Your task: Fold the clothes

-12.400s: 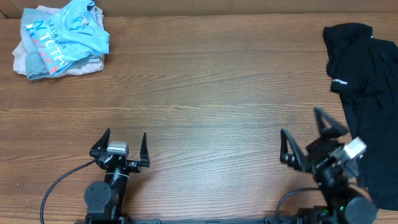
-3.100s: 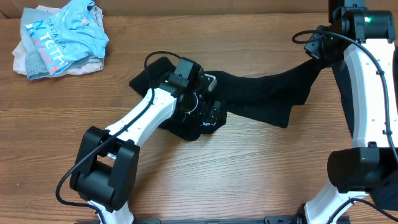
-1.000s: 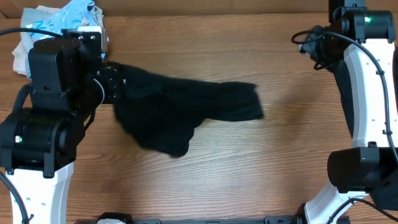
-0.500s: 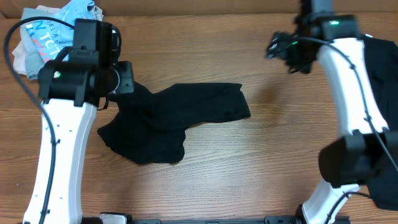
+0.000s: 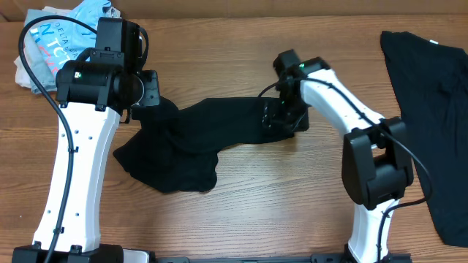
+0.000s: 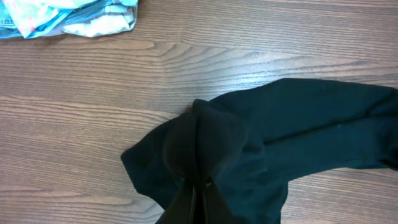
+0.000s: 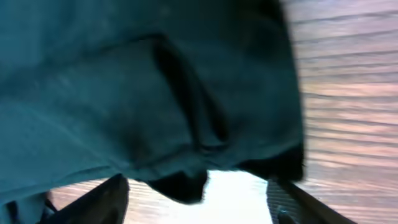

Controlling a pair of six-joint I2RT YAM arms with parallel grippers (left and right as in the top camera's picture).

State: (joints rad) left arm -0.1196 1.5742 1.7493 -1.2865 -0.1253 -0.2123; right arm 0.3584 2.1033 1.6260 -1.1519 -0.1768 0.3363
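Wood-grain counter (image 5: 241, 219), seen from overhead and from both wrists. At its middle lies the black garment (image 5: 212, 135), crumpled and unfolded, stretched from a bunched left end to a narrower right end. On my left wrist view the same garment (image 6: 298, 124) spreads across the boards, and its near end is gathered into a ridge that rises into the left tool (image 6: 202, 196), which is clamped on that fold. Overhead, the left tool (image 5: 148, 108) sits at the garment's upper left corner. The right tool (image 5: 281, 120) is down over the garment's right end. On my right wrist view its fingers (image 7: 109, 199) stand spread, released, with the cloth (image 7: 124, 74) and its hem between and beyond them; I cannot tell whether they touch it. A second black garment (image 5: 431, 109) lies well apart at the right edge. A pile of light clothes (image 5: 66, 44) sits in the far left corner, also visible from the left wrist (image 6: 62, 15).
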